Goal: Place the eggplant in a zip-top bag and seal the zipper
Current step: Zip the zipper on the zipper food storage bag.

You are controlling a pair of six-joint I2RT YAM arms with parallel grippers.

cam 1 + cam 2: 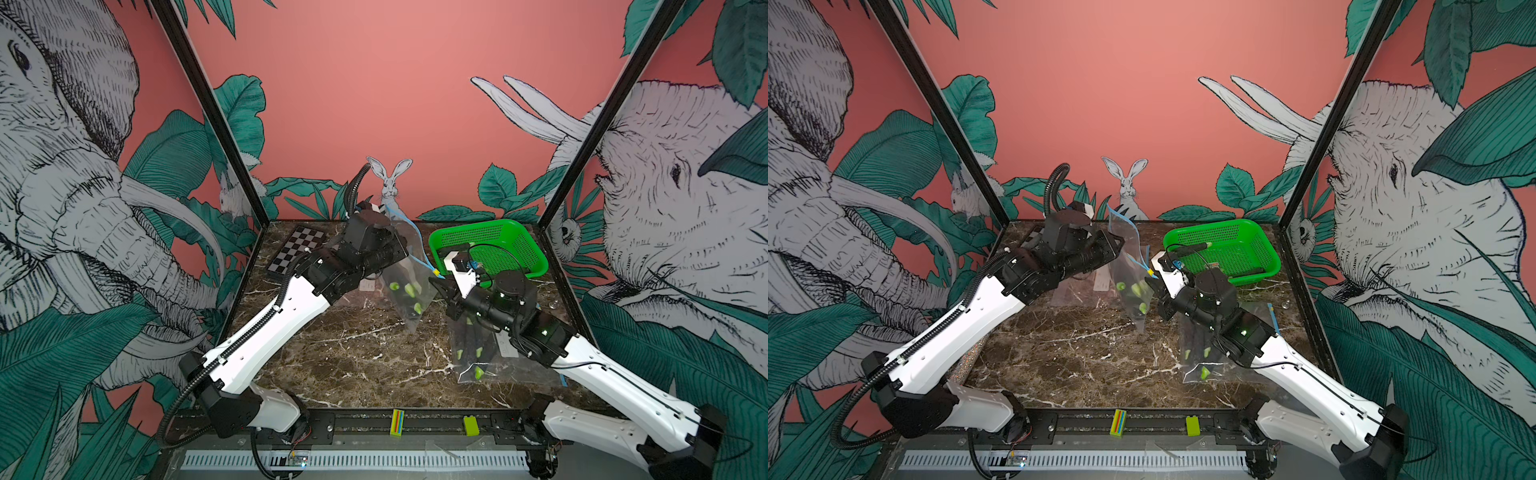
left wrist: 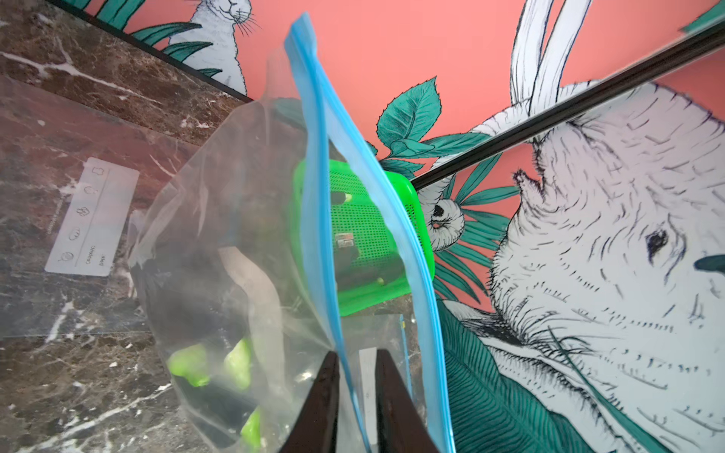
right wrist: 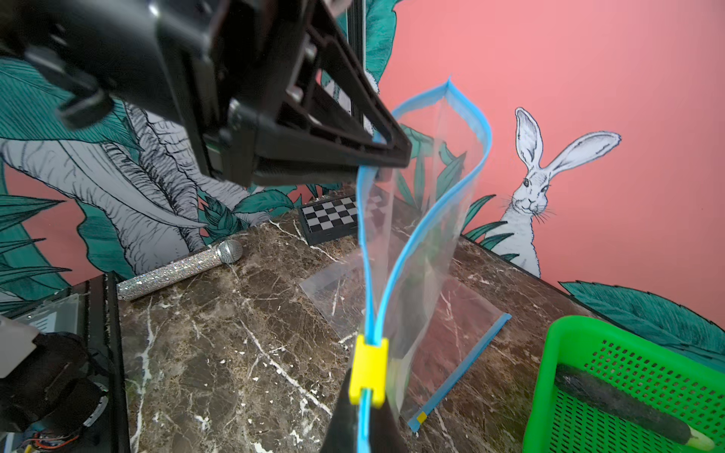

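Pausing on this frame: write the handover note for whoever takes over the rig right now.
Left gripper: jaws slightly apart around the bag at its blue zipper rim.
Right gripper: shut on that rim, just behind the yellow slider.
The bag hangs above the table, eggplants inside.
Done: loading.
Left: zipper gapes beyond the slider; run it along to seal.
Also: second filled bag on the table; one eggplant in the green basket.

Upright clear zip-top bag [image 1: 405, 266] holds dark green-stemmed eggplants [image 1: 405, 296]; its blue zipper [image 2: 316, 204] gapes open.
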